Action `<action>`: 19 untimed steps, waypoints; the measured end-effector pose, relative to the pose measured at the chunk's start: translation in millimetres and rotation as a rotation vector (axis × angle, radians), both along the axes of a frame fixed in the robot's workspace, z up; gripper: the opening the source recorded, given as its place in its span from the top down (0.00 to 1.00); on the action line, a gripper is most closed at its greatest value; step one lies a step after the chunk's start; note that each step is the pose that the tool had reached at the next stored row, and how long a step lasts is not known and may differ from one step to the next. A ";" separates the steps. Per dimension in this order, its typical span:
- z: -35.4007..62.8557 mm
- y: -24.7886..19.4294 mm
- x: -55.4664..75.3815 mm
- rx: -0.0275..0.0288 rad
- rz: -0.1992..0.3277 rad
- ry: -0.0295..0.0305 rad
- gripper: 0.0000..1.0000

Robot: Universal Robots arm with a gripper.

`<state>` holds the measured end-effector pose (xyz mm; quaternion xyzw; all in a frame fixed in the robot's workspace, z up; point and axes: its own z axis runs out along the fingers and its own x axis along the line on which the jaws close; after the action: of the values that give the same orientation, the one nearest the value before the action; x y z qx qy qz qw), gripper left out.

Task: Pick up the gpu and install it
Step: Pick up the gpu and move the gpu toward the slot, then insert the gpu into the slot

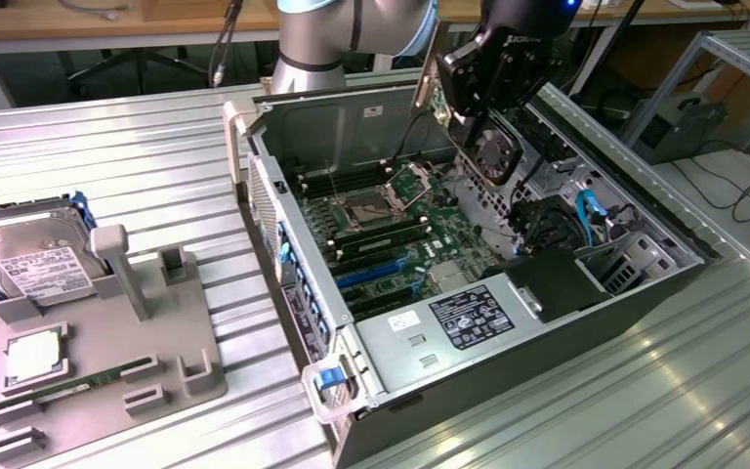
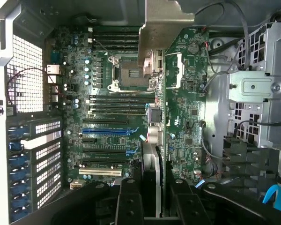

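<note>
My gripper (image 1: 479,109) is shut on the gpu (image 1: 492,149), a green card with a black round fan, and holds it on edge above the open computer case (image 1: 300,293). It hangs over the far right part of the motherboard (image 1: 389,244), apart from the board. In the wrist view the gpu (image 2: 160,117) appears edge-on, its silver end bracket (image 2: 164,23) at the far end and the black fingers (image 2: 129,201) clamping both faces. Below it lie the CPU socket (image 2: 126,72) and the blue expansion slots (image 2: 105,132).
A grey fixture (image 1: 102,381) on the exterior view's left holds a silver hard drive (image 1: 36,259), a processor (image 1: 34,354) and a narrow memory stick (image 1: 82,383). Inside the case sit a power supply (image 1: 467,318), a drive cage (image 2: 253,89) and blue cables (image 1: 590,220).
</note>
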<state>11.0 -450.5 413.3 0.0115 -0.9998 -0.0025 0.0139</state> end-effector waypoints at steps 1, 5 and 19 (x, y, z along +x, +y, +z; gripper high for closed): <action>0.0 0.0 0.0 0.0000 0.000 0.0000 0.72; 0.0 0.0 0.0 0.0000 0.000 0.0000 0.72; 0.0 0.0 0.0 0.0000 0.079 0.0000 0.72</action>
<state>11.0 -450.5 413.3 0.0512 -0.9986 -0.0019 0.0140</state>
